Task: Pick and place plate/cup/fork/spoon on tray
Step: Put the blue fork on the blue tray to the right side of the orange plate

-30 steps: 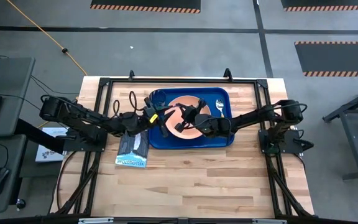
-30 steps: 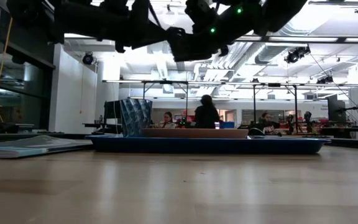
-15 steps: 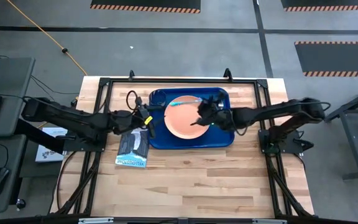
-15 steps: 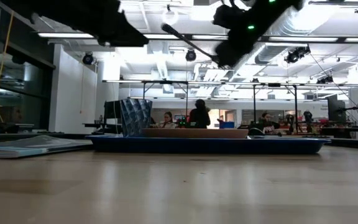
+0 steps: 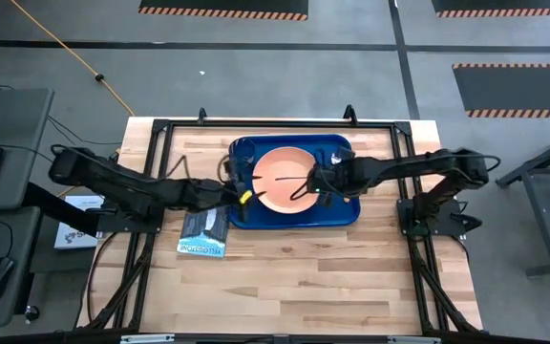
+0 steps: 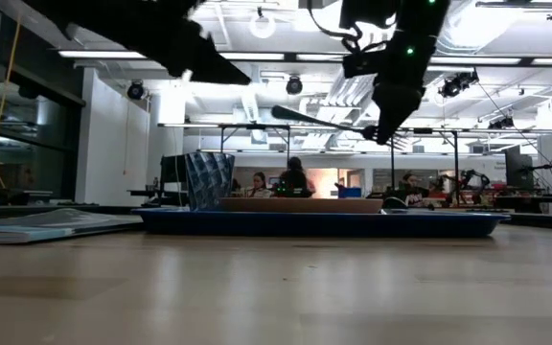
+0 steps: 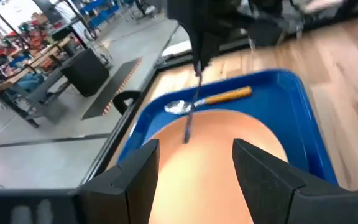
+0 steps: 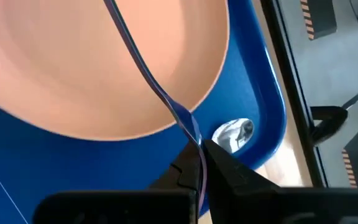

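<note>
The blue tray (image 5: pixel 344 214) lies on the table's far half. In it lies the salmon plate (image 5: pixel 277 183), flat on its base. The dark cup (image 5: pixel 243 151) stands in the tray's far left corner. The orange-handled spoon (image 7: pixel 211 99) lies on the tray floor right of the plate. My right gripper (image 5: pixel 316 181) is shut on the fork (image 6: pixel 319 118), above the plate's right part. My left gripper (image 7: pixel 194 174) hovers open over the plate's near left rim, nothing between its fingers. My right gripper pinches the fork near its tines between its two fingers. The fingers come from the table's right, slanting down, roughly along the fork. The fork sticks out past them toward the left, nearly level, above the plate (image 8: pixel 73 74) and clear of it.
A dark packet with white print (image 5: pixel 204 233) lies on the wood just off the tray's near left corner, under my left arm. A black frame runs along the table's edges. The table's near half is bare wood.
My right gripper has come down toward the plate with the fork, which has gone from steeply tilted to nearly level. My left gripper has come down a little.
</note>
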You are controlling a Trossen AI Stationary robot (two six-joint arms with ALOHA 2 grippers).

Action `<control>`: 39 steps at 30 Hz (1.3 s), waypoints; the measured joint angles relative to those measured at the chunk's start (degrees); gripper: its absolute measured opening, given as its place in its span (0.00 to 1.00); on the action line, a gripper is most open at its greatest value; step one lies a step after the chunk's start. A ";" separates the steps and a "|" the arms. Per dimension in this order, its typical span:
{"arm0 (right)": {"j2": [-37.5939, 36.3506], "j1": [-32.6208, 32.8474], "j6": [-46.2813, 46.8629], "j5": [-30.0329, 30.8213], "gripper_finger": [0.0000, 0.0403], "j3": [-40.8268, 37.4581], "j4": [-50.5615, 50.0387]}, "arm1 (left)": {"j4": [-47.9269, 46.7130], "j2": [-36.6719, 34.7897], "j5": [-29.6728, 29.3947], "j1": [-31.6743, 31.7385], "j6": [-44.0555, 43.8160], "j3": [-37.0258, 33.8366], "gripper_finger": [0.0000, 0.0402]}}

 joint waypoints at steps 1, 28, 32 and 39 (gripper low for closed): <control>0.70 0.00 0.17 0.00 0.00 0.60 0.12 | -0.14 1.56 -0.12 0.00 0.33 0.86 0.48; 2.64 0.04 -4.18 -4.38 0.00 2.59 5.42 | -2.11 10.18 -2.60 1.14 1.84 5.87 0.48; 2.64 0.04 -4.32 -5.06 0.00 2.59 5.94 | -0.93 10.16 -1.34 1.11 1.62 5.89 0.47; 2.64 0.04 -5.05 -5.09 0.00 2.59 6.00 | -1.27 10.16 -1.58 1.18 1.88 5.88 0.34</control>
